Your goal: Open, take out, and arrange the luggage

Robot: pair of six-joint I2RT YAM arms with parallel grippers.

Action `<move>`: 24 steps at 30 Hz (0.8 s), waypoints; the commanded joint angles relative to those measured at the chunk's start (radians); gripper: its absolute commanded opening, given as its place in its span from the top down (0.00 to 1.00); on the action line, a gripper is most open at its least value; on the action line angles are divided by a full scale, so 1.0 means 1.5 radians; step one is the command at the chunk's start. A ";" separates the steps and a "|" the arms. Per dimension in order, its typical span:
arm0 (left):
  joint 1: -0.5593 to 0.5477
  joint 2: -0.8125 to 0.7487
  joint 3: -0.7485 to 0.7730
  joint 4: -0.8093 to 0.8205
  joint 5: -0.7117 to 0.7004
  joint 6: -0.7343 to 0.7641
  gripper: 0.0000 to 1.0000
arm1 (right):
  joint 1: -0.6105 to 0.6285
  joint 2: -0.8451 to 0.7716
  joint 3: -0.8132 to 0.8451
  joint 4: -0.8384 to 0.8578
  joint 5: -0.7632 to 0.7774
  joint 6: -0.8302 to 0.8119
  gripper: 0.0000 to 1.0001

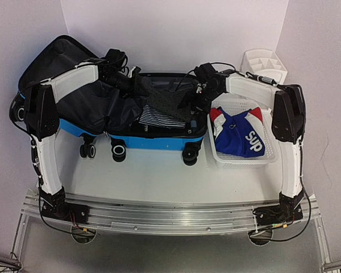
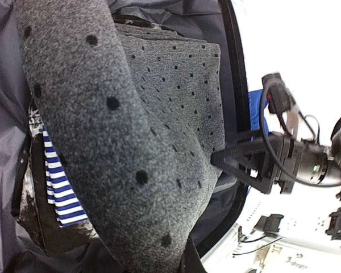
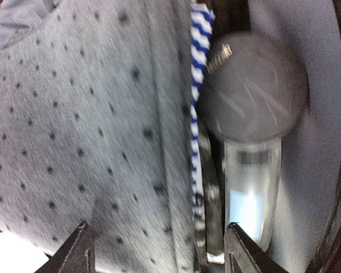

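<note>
The luggage (image 1: pixel 159 142), a bright blue suitcase, lies open on the table with its dark lid thrown back to the left. Inside lie a grey black-dotted garment (image 1: pixel 166 102), a blue-and-white striped one (image 1: pixel 159 118) and a clear bottle (image 3: pixel 253 187) with a round grey cap. My left gripper (image 1: pixel 135 85) is shut on the grey dotted garment (image 2: pixel 131 114), which rises in a thick fold to its jaws (image 2: pixel 184 259). My right gripper (image 1: pixel 192 99) hangs open just over the dotted cloth (image 3: pixel 74 114) and striped edge (image 3: pixel 198 85), fingertips apart (image 3: pixel 159 250), holding nothing.
A white mesh basket (image 1: pixel 238 162) stands right of the suitcase with a red, white and blue garment (image 1: pixel 238 133) in it. A white drawer organizer (image 1: pixel 264 62) sits at the back right. White walls close in behind and at both sides.
</note>
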 commanded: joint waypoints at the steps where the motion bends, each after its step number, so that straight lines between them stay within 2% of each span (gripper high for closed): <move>1: 0.003 -0.045 0.012 0.036 0.018 -0.047 1.00 | 0.001 -0.051 -0.042 0.006 -0.049 0.069 0.34; 6: 0.004 -0.045 0.010 0.034 0.012 -0.047 1.00 | 0.001 -0.047 -0.071 0.041 -0.073 0.120 0.32; 11: 0.004 -0.047 0.000 0.036 0.009 -0.049 1.00 | 0.001 -0.022 -0.120 0.195 -0.120 0.220 0.35; 14: 0.004 -0.051 -0.005 0.037 0.008 -0.046 1.00 | 0.001 -0.020 -0.146 0.270 -0.120 0.263 0.44; 19: 0.008 -0.057 -0.012 0.032 0.003 -0.038 1.00 | 0.001 -0.046 -0.158 0.262 -0.079 0.248 0.66; 24: 0.010 -0.055 -0.001 0.022 -0.006 -0.023 1.00 | 0.001 -0.054 -0.143 0.205 -0.059 0.213 0.79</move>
